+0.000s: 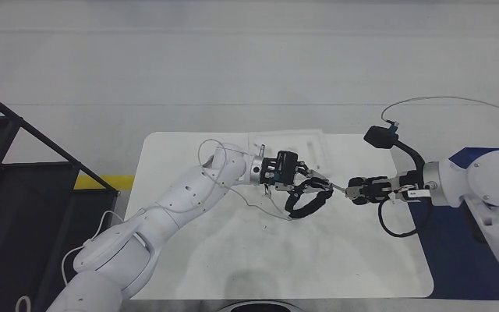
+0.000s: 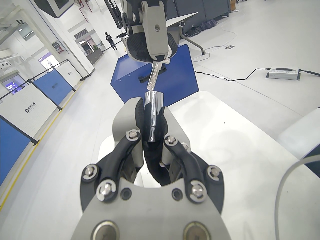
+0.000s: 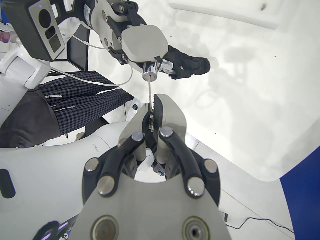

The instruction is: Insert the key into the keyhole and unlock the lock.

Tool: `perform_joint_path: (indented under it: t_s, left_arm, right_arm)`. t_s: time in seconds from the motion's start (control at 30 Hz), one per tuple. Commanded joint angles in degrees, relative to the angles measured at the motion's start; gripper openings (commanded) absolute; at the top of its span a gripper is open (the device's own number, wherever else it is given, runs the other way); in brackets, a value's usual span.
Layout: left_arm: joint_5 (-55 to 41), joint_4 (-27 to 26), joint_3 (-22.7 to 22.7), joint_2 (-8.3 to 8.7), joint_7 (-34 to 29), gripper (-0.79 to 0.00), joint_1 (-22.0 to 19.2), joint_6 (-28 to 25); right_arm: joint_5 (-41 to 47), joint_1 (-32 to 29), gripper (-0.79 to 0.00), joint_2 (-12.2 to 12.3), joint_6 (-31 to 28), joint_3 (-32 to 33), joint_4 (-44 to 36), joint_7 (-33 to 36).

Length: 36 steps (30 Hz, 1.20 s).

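The step in hand is the insertion; the turning is not yet done. The left gripper (image 2: 150, 112) is closed on the lock (image 2: 153, 118), a shiny metal cylinder from which a black cable (image 3: 190, 66) runs off in a loop. The lock is held above the middle of the white table (image 1: 234, 257), with its keyhole (image 3: 149, 76) facing the other arm. The right gripper (image 3: 151, 109) is closed on the head of the key (image 3: 150, 91), and the blade points straight at the lock. In the right wrist view the tip meets the keyhole; in the left wrist view it stands right at the end face of the cylinder. Whether it has entered a little or only touches, I cannot tell; most of the blade is outside.

I judge that the next move asks for a straight push along the axis of the cylinder, with the blade in line with the slot; a small tilt could jam the tip on the rim. The left gripper must hold firm against this push, because the smooth round cylinder may slip between the pads. Only when the blade is fully in can the key be turned. A white foam tray (image 1: 312, 148) lies at the far side of the table, apart from both grippers.
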Motion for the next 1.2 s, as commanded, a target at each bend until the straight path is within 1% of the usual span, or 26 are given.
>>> perform_joint_path:
  t_s: [0.0, 0.57, 1.17]
  left_arm:
    - [0.05, 0.07, -0.11, 0.02, 0.08, -0.785, 0.00, 0.01]
    - [3.31, -0.20, 0.30, 0.21, 2.45, -0.785, -0.59, 0.12]
    - [3.49, -0.34, 0.22, 0.21, 1.99, -0.785, -0.34, 0.13]
  right_arm:
    - [0.05, 0.10, -0.785, 0.04, 0.04, -0.16, 0.04, 0.03]
    - [0.12, 0.98, -0.785, 0.36, 0.55, -2.15, 0.22, 0.85]
    - [0.47, 1.54, -0.785, 0.72, 0.60, -3.46, 0.04, 1.12]
